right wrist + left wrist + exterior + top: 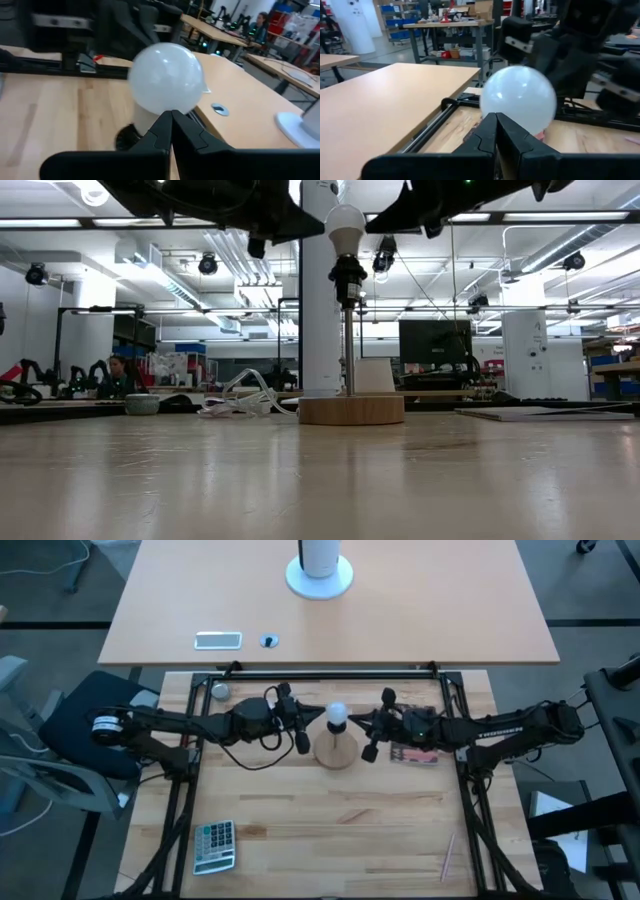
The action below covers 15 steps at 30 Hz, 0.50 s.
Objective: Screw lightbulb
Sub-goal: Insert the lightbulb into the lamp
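The lightbulb (pixel 337 716), a white frosted globe, stands upright in a black socket (pixel 348 275). The socket sits on a thin post that rises from the round wooden disc stand (pixel 337 750) at mid-table. My left gripper (pixel 318 721) comes level from the table's left and is shut, its tips right at the globe (pixel 519 97). My right gripper (pixel 357 721) comes level from the right and is also shut, its tips against the other side of the globe (pixel 166 77). My left gripper points its shut fingertips (pixel 495 120) level at the globe's left side; I cannot tell whether they touch it. My right gripper points its shut fingertips (pixel 171 117) level at the globe's right side, low on it; whether they touch it, I cannot tell.
A calculator (pixel 213 845) lies at the near left and a thin stick (pixel 447 858) at the near right. A pink packet (pixel 415 753) lies under the right arm. A small grey tub (pixel 219 690) sits at the far left. Black frame rails (pixel 330 670) border the table.
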### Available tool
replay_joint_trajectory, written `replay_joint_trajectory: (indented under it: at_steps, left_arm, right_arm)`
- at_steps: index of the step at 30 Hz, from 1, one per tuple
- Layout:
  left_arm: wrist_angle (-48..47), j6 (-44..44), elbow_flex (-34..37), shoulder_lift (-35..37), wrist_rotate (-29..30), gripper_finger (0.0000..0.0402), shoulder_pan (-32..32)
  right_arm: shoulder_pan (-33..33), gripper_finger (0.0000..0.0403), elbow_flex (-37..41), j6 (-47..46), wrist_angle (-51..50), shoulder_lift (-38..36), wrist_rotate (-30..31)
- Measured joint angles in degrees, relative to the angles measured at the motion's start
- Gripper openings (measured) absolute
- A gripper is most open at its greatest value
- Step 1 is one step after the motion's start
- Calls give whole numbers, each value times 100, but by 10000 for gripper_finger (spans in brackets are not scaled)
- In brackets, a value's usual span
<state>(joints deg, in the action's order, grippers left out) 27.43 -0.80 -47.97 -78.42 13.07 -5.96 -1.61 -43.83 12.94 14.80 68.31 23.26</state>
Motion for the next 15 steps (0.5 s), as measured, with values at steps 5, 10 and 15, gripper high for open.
replay_joint_trajectory:
  at_steps: [5, 10, 15]
  left_arm:
    - [-452, 8, 1, 40, 95, 0, 18]
    - [-569, 103, -2, 274, -61, 0, 137]
    - [-413, 87, -1, 318, -778, 0, 156]
  right_arm:
    - [-85, 2, 0, -137, -198, -2, 319]
    - [-74, 2, 0, -185, -417, -13, 721]
    - [123, 2, 0, 68, -279, -2, 774]
